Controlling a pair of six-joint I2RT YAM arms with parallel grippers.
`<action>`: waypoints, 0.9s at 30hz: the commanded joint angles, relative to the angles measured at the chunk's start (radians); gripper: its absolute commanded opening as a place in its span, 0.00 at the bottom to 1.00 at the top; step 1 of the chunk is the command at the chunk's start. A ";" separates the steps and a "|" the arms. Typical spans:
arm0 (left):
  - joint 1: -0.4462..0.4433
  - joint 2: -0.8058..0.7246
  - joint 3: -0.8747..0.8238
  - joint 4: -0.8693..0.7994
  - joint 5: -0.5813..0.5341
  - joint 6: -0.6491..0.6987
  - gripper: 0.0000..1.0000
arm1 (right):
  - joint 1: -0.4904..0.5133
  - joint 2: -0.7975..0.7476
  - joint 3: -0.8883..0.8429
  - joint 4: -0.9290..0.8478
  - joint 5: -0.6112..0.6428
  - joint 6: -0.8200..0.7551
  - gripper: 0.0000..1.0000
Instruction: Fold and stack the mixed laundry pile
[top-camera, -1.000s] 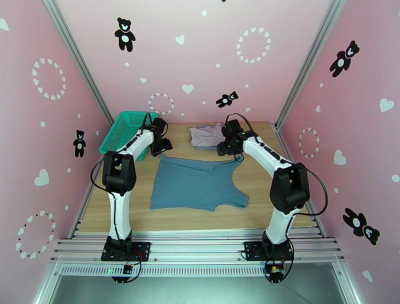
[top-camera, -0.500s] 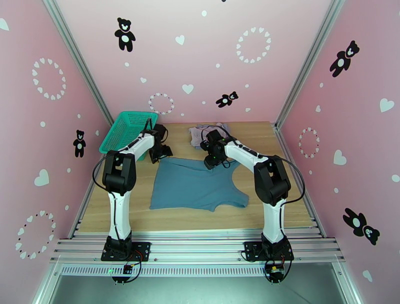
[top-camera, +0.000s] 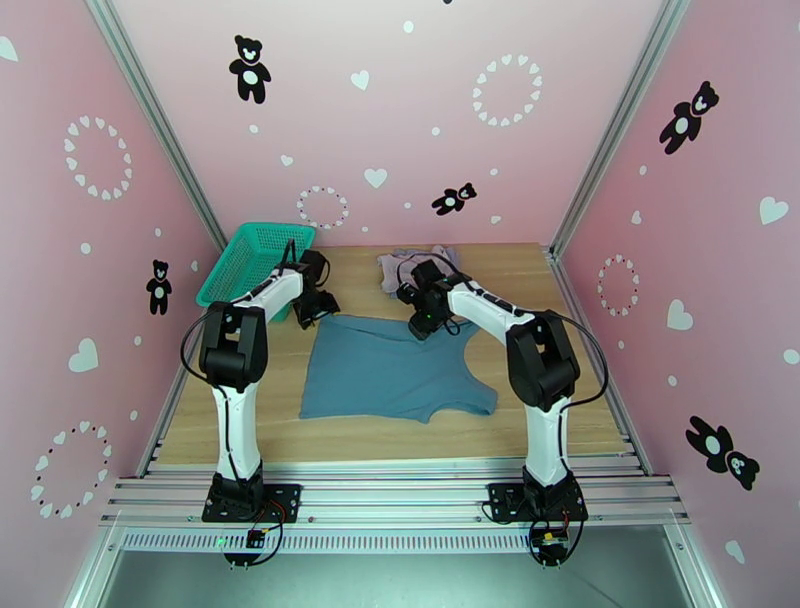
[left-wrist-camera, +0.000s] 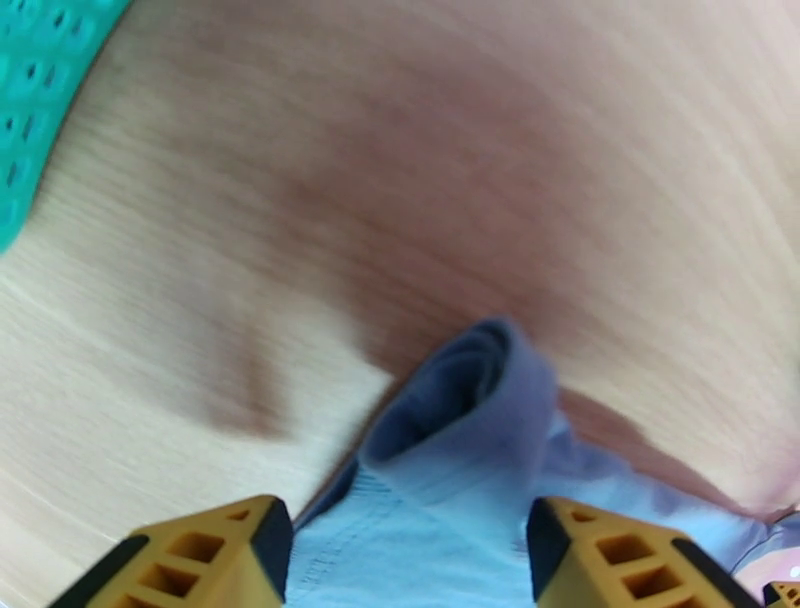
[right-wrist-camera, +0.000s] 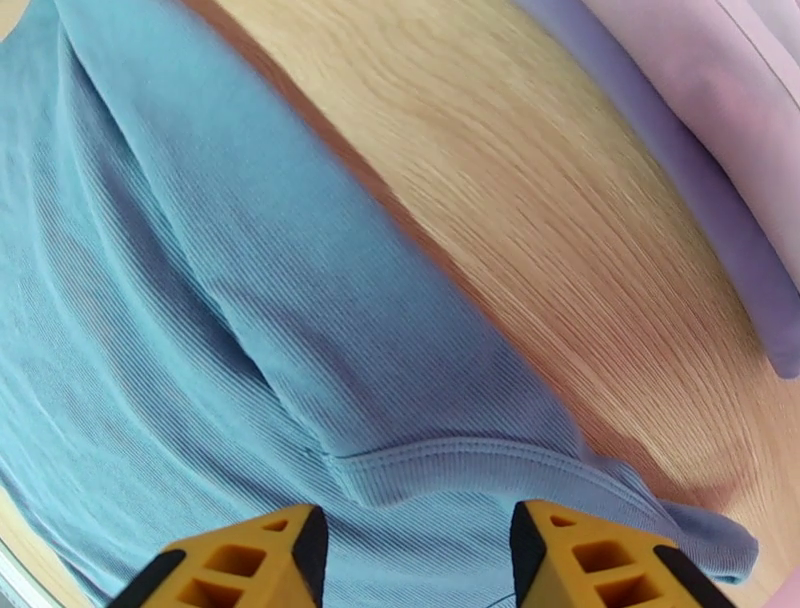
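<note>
Left wrist: I see the left gripper (left-wrist-camera: 408, 545) spread wide over a strap of the teal-blue top (left-wrist-camera: 455, 400); right wrist: the right gripper (right-wrist-camera: 415, 550) gapes over its edge.

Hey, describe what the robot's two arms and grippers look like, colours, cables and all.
Both the left arm and right arm have slim white links joined by bulky black joints, on black base plates. Thin black cables loop beside each elbow and wrist. The left gripper and right gripper carry yellow-orange fingers with triangular cut-outs and black inner faces.
</note>
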 joint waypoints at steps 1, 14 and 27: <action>0.007 0.024 0.049 0.017 0.000 -0.015 0.64 | 0.009 0.030 0.025 -0.032 -0.016 -0.049 0.56; 0.002 0.016 0.018 0.026 0.038 -0.010 0.53 | 0.030 0.061 0.034 -0.059 -0.044 -0.098 0.56; 0.003 -0.005 -0.010 0.018 0.009 -0.011 0.59 | 0.036 0.079 0.038 -0.062 -0.007 -0.097 0.53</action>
